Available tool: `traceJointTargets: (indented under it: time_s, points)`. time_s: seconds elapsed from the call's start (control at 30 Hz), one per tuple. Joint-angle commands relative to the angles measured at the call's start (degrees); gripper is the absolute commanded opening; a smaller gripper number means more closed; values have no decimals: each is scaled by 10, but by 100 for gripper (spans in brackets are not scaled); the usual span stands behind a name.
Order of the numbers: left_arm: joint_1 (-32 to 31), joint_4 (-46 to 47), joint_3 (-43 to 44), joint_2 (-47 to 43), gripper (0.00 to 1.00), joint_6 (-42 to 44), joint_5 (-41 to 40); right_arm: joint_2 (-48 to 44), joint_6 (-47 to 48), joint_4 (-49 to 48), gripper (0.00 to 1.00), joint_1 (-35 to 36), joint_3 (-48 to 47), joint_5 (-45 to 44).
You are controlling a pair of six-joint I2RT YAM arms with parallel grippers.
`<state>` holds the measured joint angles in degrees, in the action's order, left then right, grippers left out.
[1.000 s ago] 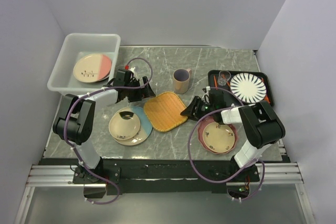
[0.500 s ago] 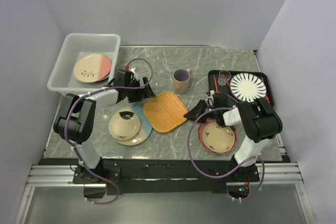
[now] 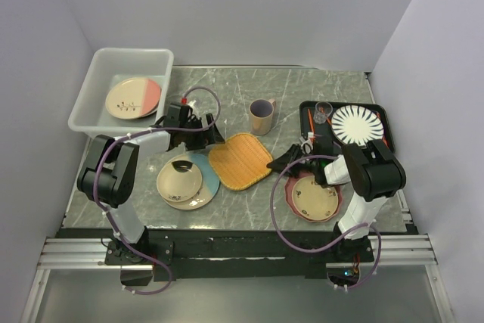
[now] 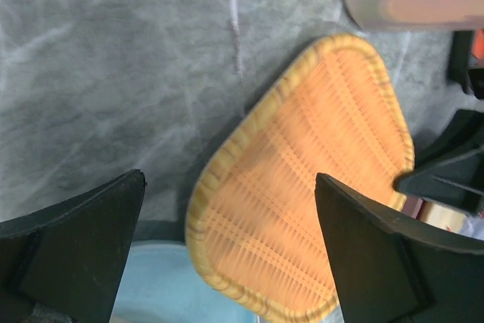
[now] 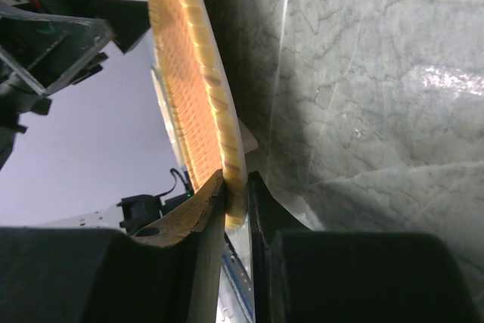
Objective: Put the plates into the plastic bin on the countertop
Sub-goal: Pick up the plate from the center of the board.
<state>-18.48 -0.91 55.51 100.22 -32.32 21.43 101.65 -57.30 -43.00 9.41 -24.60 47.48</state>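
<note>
Left claw [image 4: 228, 183], fingers apart, hangs over the woven mat [image 3: 240, 159], with the light-blue plate [image 4: 159, 293] low between its fingers. Right claw [image 5: 236, 181] is clamped on the mat's rim.

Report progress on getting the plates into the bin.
Done: two stacked plates lie in the plastic bin, the cream-and-pink one on top. In hand: the right end effector pinches the edge of the woven orange mat; the left end effector is open above it. Remaining: the stacked plates beside the mat and the pink scalloped plate under a small floral plate.
</note>
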Motion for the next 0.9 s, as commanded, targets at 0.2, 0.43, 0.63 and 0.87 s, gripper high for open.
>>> traceJointTargets:
  time_s: [0.2,0.43,0.63,0.87]
  points:
    - [2,80,0,37,93,-8,135,25,-33,-85,0,-23,17,45]
    - [5,57,12,63,88,-2,166,23,-31,-84,0,-31,18,45]
    - [6,89,11,92,76,-14,242,22,-31,-88,0,-37,21,48]
    - [5,139,2,92,67,-29,322,24,-40,-105,0,-42,25,56]
